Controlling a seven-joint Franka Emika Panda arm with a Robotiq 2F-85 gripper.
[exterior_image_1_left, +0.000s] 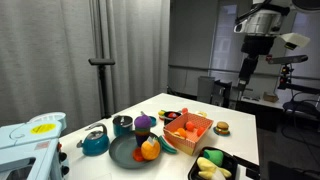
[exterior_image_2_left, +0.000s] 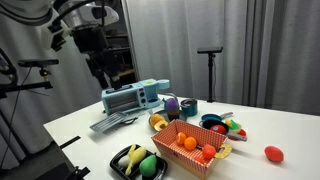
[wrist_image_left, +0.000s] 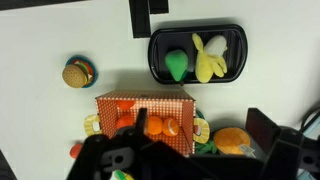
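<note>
My gripper (exterior_image_1_left: 247, 70) hangs high above the white table (exterior_image_1_left: 240, 110), well clear of everything; it also shows in an exterior view (exterior_image_2_left: 97, 70). In the wrist view its two dark fingers (wrist_image_left: 200, 122) stand wide apart with nothing between them. Straight below is a red checkered basket (wrist_image_left: 145, 112) holding oranges, seen in both exterior views (exterior_image_1_left: 188, 128) (exterior_image_2_left: 190, 147). Beside it lie an orange fruit (wrist_image_left: 232, 140) and a black tray (wrist_image_left: 197, 55) with a banana and a green fruit. A toy burger (wrist_image_left: 77, 72) lies apart on the table.
A dark plate (exterior_image_1_left: 128, 155) with an orange, a teal kettle (exterior_image_1_left: 95, 142), a dark mug (exterior_image_1_left: 122, 124) and a purple cup (exterior_image_1_left: 145, 124) stand near the basket. A blue-and-white machine (exterior_image_2_left: 133, 97) sits at the table's end. A stand (exterior_image_2_left: 210, 70) and curtains are behind.
</note>
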